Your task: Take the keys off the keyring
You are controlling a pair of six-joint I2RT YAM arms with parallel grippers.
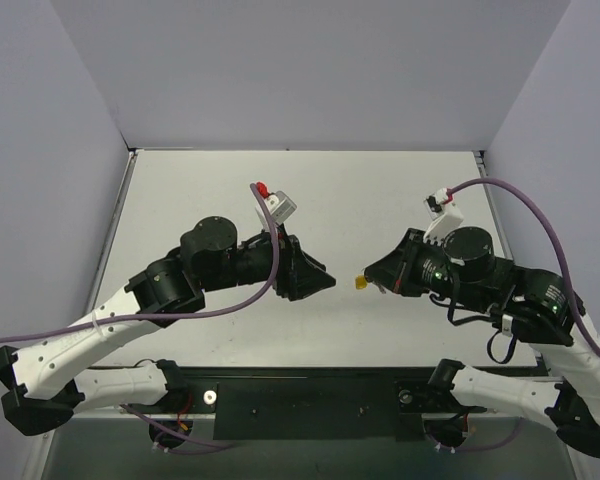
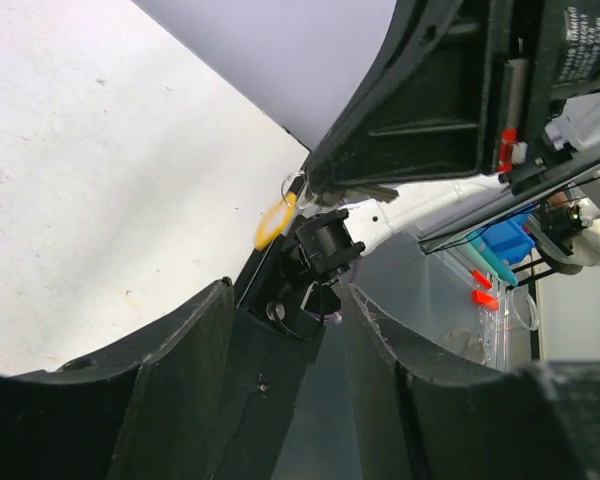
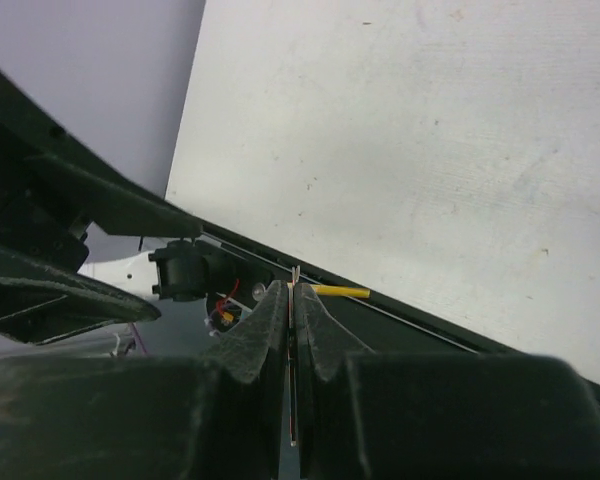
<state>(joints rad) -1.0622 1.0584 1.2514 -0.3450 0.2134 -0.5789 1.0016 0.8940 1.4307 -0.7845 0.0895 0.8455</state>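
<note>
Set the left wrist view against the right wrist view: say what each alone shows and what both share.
Left wrist only: the keyring seen as a yellow loop. Right wrist only: what is likely the key, seen as a thin silver edge. Both: the left gripper open, and the keyring at the shut right gripper's tip, with the white table behind.

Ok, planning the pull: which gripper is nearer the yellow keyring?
Right. The right gripper is shut with the keyring at its fingertips; the left gripper, open, faces it across a gap.
</note>
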